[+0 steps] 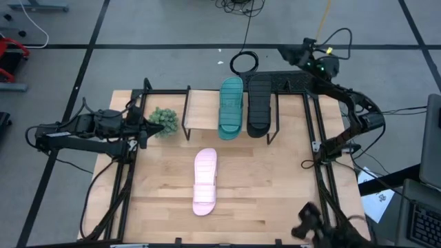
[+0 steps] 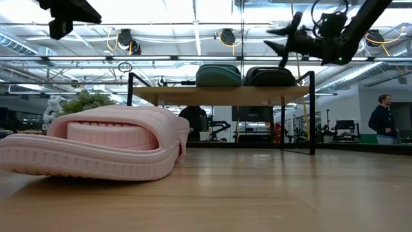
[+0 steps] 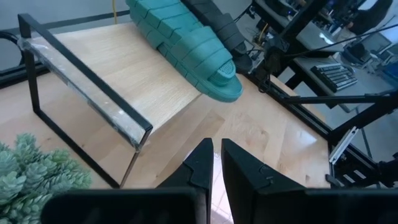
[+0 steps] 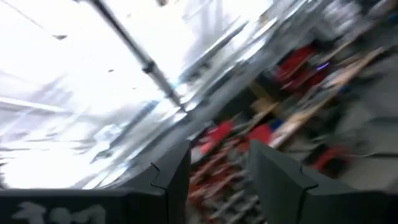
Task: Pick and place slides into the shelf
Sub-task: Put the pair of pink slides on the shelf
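The shelf [image 1: 203, 110] stands at the table's far side. On its plank lie the teal slide [image 1: 231, 107] and the black slide [image 1: 260, 105], side by side, ribbed faces up. The teal one's near end [image 3: 221, 84] juts past the plank's edge. The pink slide [image 1: 204, 180] rests flat on the tabletop, nearer than the shelf and large in the low view [image 2: 96, 151]. My left gripper [image 1: 145, 131] hovers at the table's left, shut and empty, pointing toward the shelf. My right gripper [image 1: 284, 52] is raised beyond the shelf's far edge, above the black slide [image 2: 270, 76], open and empty.
A small green plant [image 1: 164, 120] sits just right of my left gripper, by the shelf's left legs [image 3: 74, 99]. Black frame rails [image 1: 320, 158] run along the table's left and right sides. A person [image 2: 383, 122] stands in the room beyond. Bare wood surrounds the pink slide.
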Motion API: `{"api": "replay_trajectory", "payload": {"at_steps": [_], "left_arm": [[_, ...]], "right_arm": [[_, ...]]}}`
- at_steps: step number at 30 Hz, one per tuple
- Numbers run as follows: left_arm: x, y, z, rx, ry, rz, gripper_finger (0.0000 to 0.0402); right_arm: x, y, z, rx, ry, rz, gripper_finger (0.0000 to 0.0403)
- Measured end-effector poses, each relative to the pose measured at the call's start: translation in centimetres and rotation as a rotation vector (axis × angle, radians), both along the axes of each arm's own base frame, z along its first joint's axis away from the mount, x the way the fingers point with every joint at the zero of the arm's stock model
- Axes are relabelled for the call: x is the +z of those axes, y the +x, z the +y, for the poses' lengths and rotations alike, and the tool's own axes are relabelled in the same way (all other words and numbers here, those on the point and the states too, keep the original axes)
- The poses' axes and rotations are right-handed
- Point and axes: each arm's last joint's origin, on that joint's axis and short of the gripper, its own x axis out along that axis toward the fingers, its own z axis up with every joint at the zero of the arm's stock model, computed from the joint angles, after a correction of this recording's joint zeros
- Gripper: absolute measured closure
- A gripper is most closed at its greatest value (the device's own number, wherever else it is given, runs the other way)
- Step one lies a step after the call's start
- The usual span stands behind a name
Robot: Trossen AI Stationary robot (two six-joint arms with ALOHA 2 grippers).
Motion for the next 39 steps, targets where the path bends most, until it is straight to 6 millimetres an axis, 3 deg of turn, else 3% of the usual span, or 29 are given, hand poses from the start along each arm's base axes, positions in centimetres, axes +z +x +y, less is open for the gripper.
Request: {"api": "replay_trajectory", "payload": {"at_steps": [5,11,16,20,24,31,39], "left_arm": [[0.4,0.2,0.0,-0.001,0.002,-0.042,0.0369],[0.5,0.3,-0.2,-0.06,-0.029,-0.062,0.0369],[0.3,0.9,-0.6,-0.127,-0.097,-0.038,0.0369],[-0.5,2.6,-1.3,-0.137,-0.188,0.034,0.0369],[-1.9,4.9,-2.3,-0.099,-0.305,0.143,0.0369],[-4.9,8.5,-5.1,-0.007,-0.528,0.31,0.0369],[-6.4,10.7,-8.8,0.059,-0.655,0.271,0.0369]], "right_arm": [[1.9,2.9,3.6,0.232,-0.045,-0.014,0.025],[5.9,5.0,10.6,0.483,-0.173,-0.063,0.025],[9.1,4.6,17.2,0.655,-0.288,-0.124,0.025],[10.4,3.5,20.8,0.678,-0.344,-0.144,0.025],[10.4,2.7,22.8,0.658,-0.358,-0.081,0.025],[10.2,2.2,24.3,0.675,-0.391,-0.047,0.025],[10.3,2.0,25.4,0.765,-0.439,-0.057,0.025]]}}
